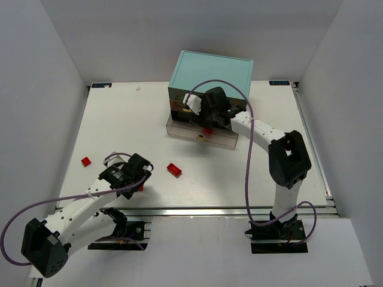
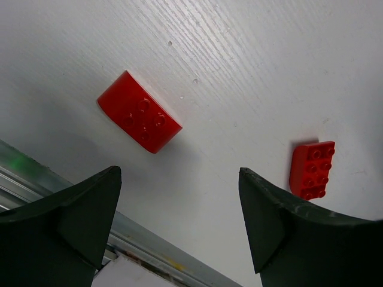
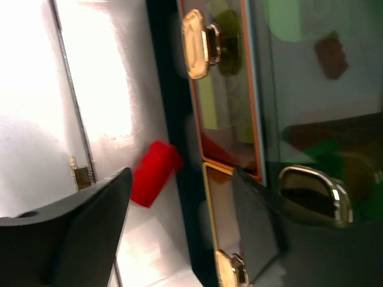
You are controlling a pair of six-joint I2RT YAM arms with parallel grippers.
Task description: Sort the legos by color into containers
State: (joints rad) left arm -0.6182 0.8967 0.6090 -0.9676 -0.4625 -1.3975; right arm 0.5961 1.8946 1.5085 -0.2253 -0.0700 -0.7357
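Note:
The cabinet (image 1: 210,70) with a teal top stands at the back, its lowest see-through drawer (image 1: 179,129) pulled out. My right gripper (image 1: 202,117) hangs open over that drawer. A red lego (image 1: 207,131) shows just below it. In the right wrist view my right gripper (image 3: 179,176) is open, and the blurred red lego (image 3: 154,173) is loose over the drawer floor, apart from both fingers. My left gripper (image 1: 142,177) is open and empty low over the table. In the left wrist view my left gripper (image 2: 179,179) has two red legos (image 2: 139,112) (image 2: 312,169) lying beyond its fingertips.
One more red lego lies on the table, at the left (image 1: 85,161). Closed drawers with gold knobs (image 3: 200,45) hold yellow-green and dark green pieces. The metal rail (image 2: 149,239) of the table's near edge runs under my left gripper.

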